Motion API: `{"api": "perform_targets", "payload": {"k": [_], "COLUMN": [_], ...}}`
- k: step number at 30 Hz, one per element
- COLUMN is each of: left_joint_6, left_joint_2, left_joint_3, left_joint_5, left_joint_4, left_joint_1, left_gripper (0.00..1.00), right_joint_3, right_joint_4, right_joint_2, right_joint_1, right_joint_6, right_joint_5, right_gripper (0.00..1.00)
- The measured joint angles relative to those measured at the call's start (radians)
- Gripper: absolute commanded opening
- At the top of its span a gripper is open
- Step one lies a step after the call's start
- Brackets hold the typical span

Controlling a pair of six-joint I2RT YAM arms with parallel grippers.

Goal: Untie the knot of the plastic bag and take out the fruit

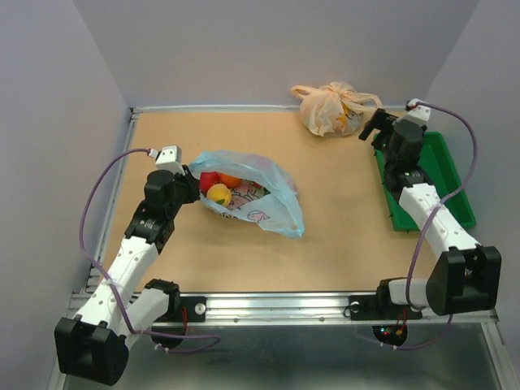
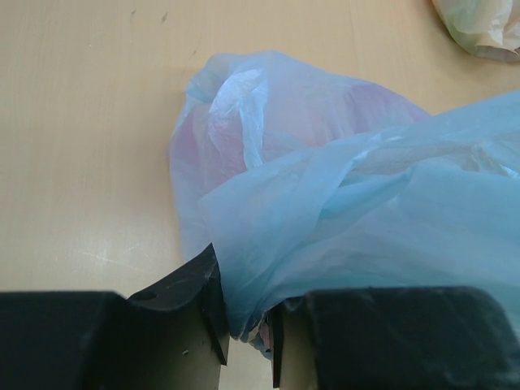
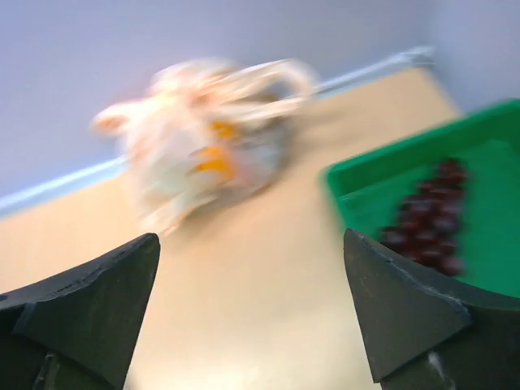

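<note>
No tied knot shows on the blue bag. The thin translucent light blue plastic bag lies on its side left of centre on the wooden tabletop, its mouth gaping toward the left arm. The untying therefore looks done, and the step in hand is emptying the bag.

A bunch of dark purple grapes already rests in the green plastic tray at the right edge. Three pieces of fruit sit just inside the bag's mouth:
- a round red fruit;
- a round orange fruit;
- a round yellow fruit.

The left pincer is at the mouth's left rim. Its fingers are pressed nearly together on a fold of the blue film, which seems to hold the opening up.

The right pincer is spread wide and empty. It hangs at the tray's far end, near the tied peach-orange plastic bag and well apart from the blue bag. Its wrist view is blurred.

The next move probably calls for the right pincer to cross the tabletop to the open mouth. It would close on one round fruit, most likely the exposed yellow one, without catching the film, while the left pincer holds the rim steady. A slippery round fruit and loose plastic are the likely troubles.
</note>
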Motion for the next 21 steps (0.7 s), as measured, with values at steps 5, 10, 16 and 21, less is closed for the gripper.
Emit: {"api": "perform_targets", "payload": {"k": [5,10,16,21], "left_joint_6": [0.0,-0.004,-0.038,-0.087], "left_joint_2": [0.002,0.002,0.0,-0.037], "left_joint_3": [0.0,0.0,-0.01,-0.06], "left_joint_5": [0.005,0.006,0.007,0.008], "left_joint_4": [0.001,0.002,0.004,-0.003], "left_joint_1": [0.002,0.001,-0.005,-0.023], "left_gripper": [0.3,0.3,0.3,0.3], "right_joint_3": [0.0,0.0,0.014,0.013], "right_joint_4": [-0.05,-0.069,-0.065,-0.021], "right_joint_2": [-0.06,-0.067,0.042,0.174], "right_joint_1": [0.234,0.525,0.809,0.858], "right_joint_6": [-0.039,-0.07,-0.125,-0.129], "right_joint_5": [-0.149,-0.219,-0.256,-0.257], "right_gripper": [0.92,0.85,0.73,0.62]}}
